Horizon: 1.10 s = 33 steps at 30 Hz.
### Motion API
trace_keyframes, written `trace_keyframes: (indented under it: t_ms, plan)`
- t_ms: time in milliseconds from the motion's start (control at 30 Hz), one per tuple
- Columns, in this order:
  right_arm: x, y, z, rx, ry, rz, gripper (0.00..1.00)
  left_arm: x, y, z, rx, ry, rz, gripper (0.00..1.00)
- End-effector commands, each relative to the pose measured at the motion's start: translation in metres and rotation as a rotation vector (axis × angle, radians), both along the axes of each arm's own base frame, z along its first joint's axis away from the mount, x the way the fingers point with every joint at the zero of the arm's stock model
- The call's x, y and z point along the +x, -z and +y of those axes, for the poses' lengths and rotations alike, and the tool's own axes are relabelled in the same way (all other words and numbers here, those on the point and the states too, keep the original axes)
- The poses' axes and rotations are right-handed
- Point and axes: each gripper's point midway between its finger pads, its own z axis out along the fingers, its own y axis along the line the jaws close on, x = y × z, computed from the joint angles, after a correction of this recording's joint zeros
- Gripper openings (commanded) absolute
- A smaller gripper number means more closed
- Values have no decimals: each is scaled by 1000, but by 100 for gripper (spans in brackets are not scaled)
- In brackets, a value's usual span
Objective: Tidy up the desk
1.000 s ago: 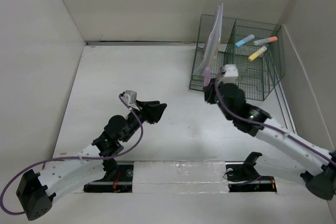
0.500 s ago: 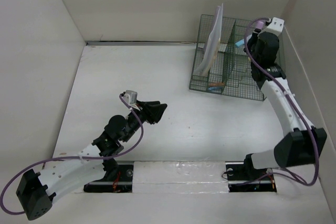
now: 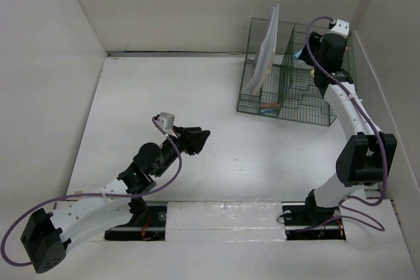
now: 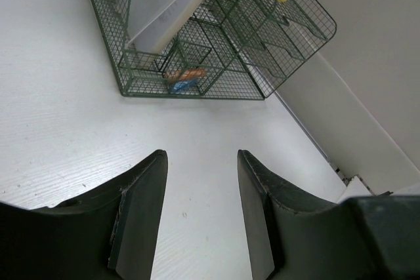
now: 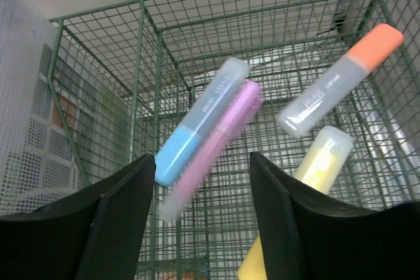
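Matte white worktop (image 3: 131, 109), broad and rectangular, walled on three sides; both arm bases sit at its near edge.

Dark green wire-mesh rack (image 3: 289, 77) stands on the worktop's far right corner, close to the right wall.

White sheets (image 3: 266, 54) lean upright in the rack's left compartment.

Right hand (image 5: 201, 162) is raised over the rack's right compartment and points nearly level over it. Its fingers are parted and clasp nothing.

Left hand (image 4: 201, 159) is held above the bare middle of the worktop, well apart from the rack. It is released, with nothing between its fingers.

Four highlighters show in the right compartment, below the right hand:
- blue highlighter (image 5: 200, 121) lies slanted
- pink highlighter (image 5: 213, 145) is just beside it and parallel, motion-blurred, touching neither finger
- orange-capped highlighter (image 5: 341, 77) lies to the right
- yellow highlighter (image 5: 308, 175) lies below that

Small orange and blue items (image 4: 185, 77) lie in a low front compartment, too small to identify.
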Motion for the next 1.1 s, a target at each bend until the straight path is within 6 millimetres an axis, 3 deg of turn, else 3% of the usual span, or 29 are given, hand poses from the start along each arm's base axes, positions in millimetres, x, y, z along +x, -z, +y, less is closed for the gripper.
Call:
trace_keyframes:
  t_ms: [0,33,133,167,200,233,267,300,333,367,400,433,500,533,633,700,733,800,867,900,967,1000,1067]
  plan:
    - [-8,-58,-3,29,8,-144,66,1,-27,-3,-54,11,-56,43]
    - [-16,-72,-3,36,7,-178,69,2,-26,-4,-51,11,-53,43]
    - [-33,-90,3,44,-6,-229,74,1,-24,-7,-46,25,-54,43]
    - [-50,-110,3,45,-10,-274,75,1,-25,-8,-43,30,-58,43]
    - [-59,-105,11,49,-28,-269,78,2,-21,-12,-26,41,-52,43]
    - [-67,-121,24,60,-68,-334,80,1,-23,-15,-23,60,-54,44]
    - [-91,-144,32,66,-100,-402,81,0,-23,-18,-18,71,-53,44]
    - [-99,-135,41,72,-131,-408,87,1,-21,-21,-6,80,-47,44]
    - [-112,-137,64,85,-211,-427,90,0,-20,-24,-2,98,-47,44]
    - [-124,-138,76,83,-260,-446,99,0,-18,-26,3,103,-43,44]
    - [-151,-155,86,86,-311,-512,100,0,-17,-27,9,106,-38,44]
    - [-162,-138,112,92,-406,-505,100,0,-17,-28,9,111,-38,44]
    - [-198,-144,129,94,-502,-562,100,0,-19,-28,3,112,-44,45]
    - [-210,-128,144,89,-585,-547,100,-1,-19,-27,-2,111,-49,45]
    - [-261,-121,183,57,-835,-577,100,2,-23,-25,-23,90,-54,45]
    - [-285,-96,205,55,-973,-525,100,2,-27,-24,-37,83,-52,45]
    - [-304,-94,211,51,-1047,-536,100,3,-30,-23,-43,77,-52,45]
    - [-329,-69,225,59,-1165,-480,100,2,-39,-18,-68,62,-55,45]
    - [-343,-54,229,71,-1210,-443,100,1,-46,-14,-88,48,-56,45]
    - [-350,-33,232,77,-1240,-383,100,0,-52,-9,-105,34,-57,45]
    - [-360,-26,228,101,-1238,-384,100,-2,-57,-4,-125,23,-57,45]
    - [-361,-13,226,108,-1234,-358,100,-4,-64,1,-145,17,-65,45]
    - [-371,-10,225,126,-1248,-362,100,-6,-63,7,-158,0,-42,45]
